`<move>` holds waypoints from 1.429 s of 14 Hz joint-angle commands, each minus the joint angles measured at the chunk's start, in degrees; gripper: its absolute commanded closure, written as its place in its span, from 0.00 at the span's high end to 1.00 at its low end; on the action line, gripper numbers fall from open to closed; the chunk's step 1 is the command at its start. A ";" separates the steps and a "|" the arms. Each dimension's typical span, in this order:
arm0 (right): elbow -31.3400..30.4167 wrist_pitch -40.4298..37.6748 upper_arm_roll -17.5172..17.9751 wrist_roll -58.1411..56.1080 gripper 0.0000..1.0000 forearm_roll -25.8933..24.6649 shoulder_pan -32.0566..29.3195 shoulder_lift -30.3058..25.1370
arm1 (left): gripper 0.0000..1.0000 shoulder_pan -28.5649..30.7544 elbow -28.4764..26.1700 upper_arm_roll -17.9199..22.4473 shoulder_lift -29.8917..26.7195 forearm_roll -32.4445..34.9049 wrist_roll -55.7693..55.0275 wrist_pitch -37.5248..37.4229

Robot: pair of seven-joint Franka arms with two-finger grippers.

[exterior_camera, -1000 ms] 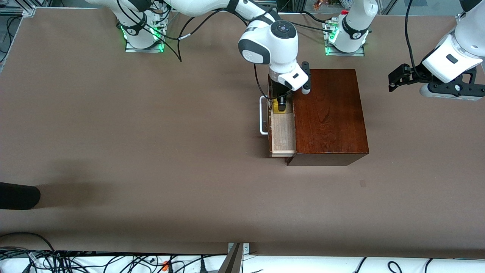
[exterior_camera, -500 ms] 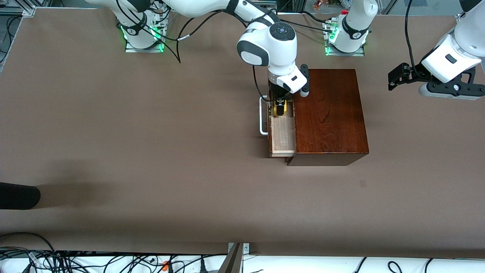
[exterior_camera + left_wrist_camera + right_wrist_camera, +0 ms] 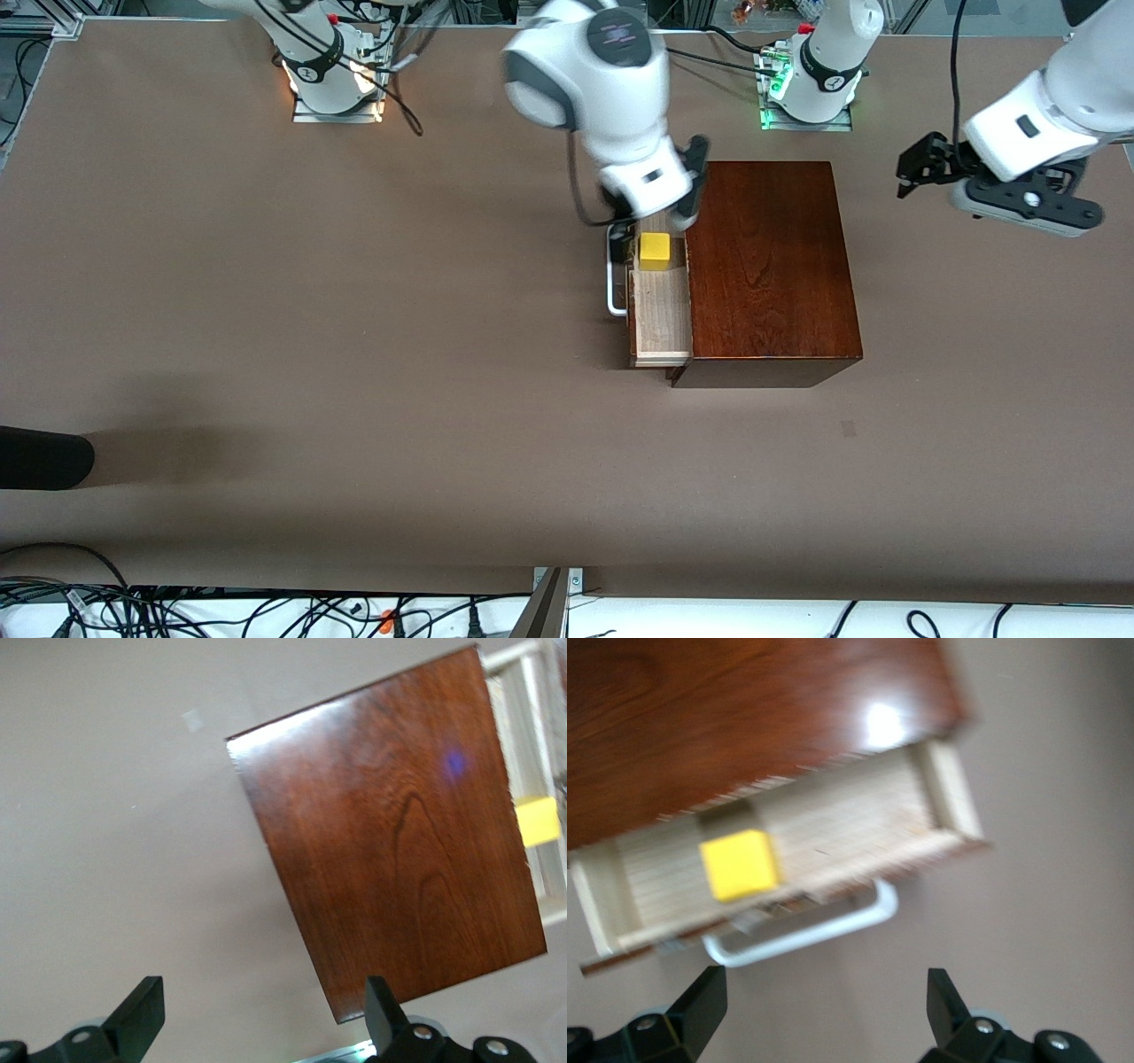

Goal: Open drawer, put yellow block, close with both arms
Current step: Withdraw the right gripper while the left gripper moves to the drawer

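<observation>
The yellow block (image 3: 655,251) lies in the open drawer (image 3: 660,319), at the end of the pale tray farther from the front camera. Nothing touches it. The drawer's white handle (image 3: 613,283) points toward the right arm's end of the table. It slides out of the dark reddish-brown box (image 3: 766,266). My right gripper (image 3: 826,1001) hangs open above the drawer's handle (image 3: 802,935) and the yellow block (image 3: 740,865), holding nothing. My left gripper (image 3: 261,1010) waits open in the air over the bare table at the left arm's end, beside the box (image 3: 390,842).
A black object (image 3: 44,456) juts in at the table's edge on the right arm's end. Cables (image 3: 177,611) run along the edge nearest the front camera. The arms' bases (image 3: 332,80) (image 3: 811,84) stand at the edge farthest from the front camera.
My right gripper was shut on the yellow block down in the drawer; it has opened, left the block in the tray and risen. The left hand shifted slightly.
</observation>
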 commanded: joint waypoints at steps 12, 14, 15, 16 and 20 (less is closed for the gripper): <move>-13.95 -25.49 -10.45 4.89 1.00 16.43 -29.12 -25.86 | 1.00 -10.78 4.42 -19.48 15.56 -7.09 27.86 13.25; -26.34 -20.84 -13.43 5.43 1.00 16.08 -29.12 -33.76 | 1.00 -11.41 3.81 -19.48 19.25 -6.99 37.45 19.76; -33.37 -17.51 -14.92 5.34 1.00 15.73 -29.12 -37.89 | 1.00 -12.72 3.81 -19.48 21.44 -6.90 39.84 22.31; -38.92 -14.69 -16.07 5.34 1.00 15.20 -29.12 -41.24 | 1.00 -14.56 3.46 -19.39 23.12 -6.03 39.95 25.73; -42.84 -12.38 -16.79 9.09 1.00 9.58 -29.21 -42.07 | 1.00 -17.21 2.49 -19.39 29.71 1.53 39.07 35.50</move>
